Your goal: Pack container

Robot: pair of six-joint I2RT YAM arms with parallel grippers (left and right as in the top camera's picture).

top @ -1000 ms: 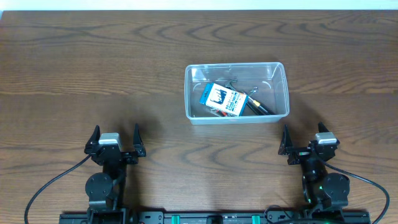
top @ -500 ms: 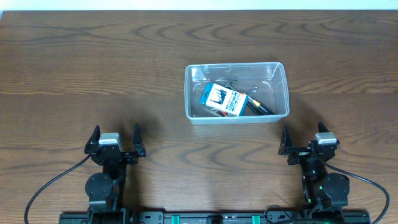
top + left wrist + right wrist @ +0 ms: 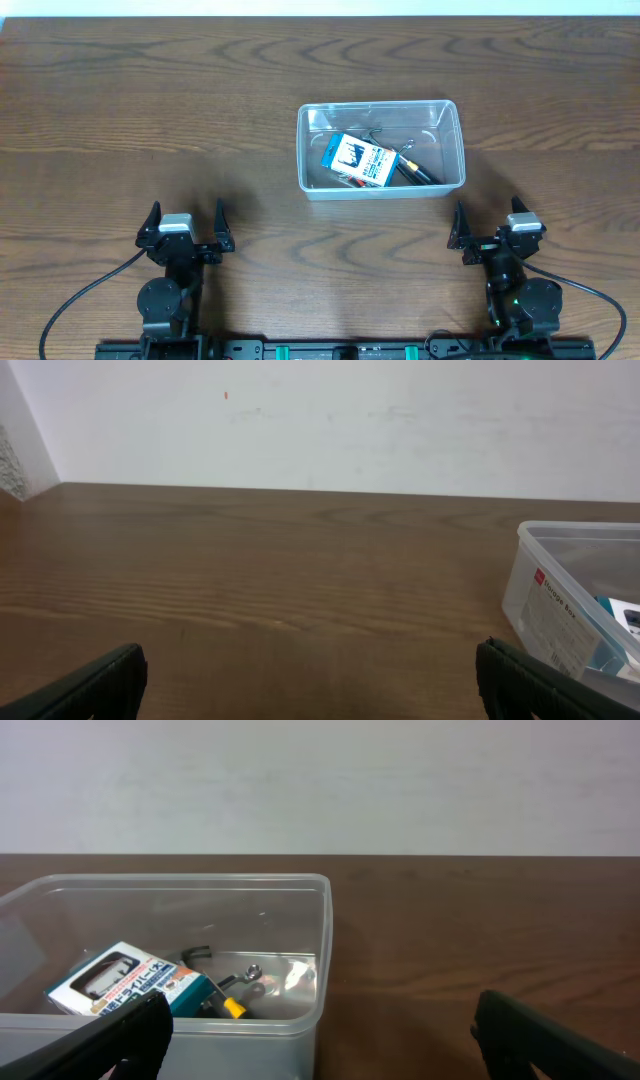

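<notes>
The clear plastic container (image 3: pixel 380 149) stands on the wooden table right of centre. Inside lie a blue and white box (image 3: pixel 356 159), a black tool with a yellow band (image 3: pixel 417 172) and small metal pieces. My left gripper (image 3: pixel 186 226) is open and empty near the front edge, far left of the container. My right gripper (image 3: pixel 487 226) is open and empty just in front of the container's right end. The right wrist view shows the container (image 3: pixel 250 1020) close ahead on the left, with the box (image 3: pixel 120 978) inside. The left wrist view shows the container (image 3: pixel 560 610) at the far right.
The wooden table (image 3: pixel 150 120) stretches around the container. A white wall (image 3: pixel 320 420) stands behind the table's far edge. Cables run from both arm bases at the front edge.
</notes>
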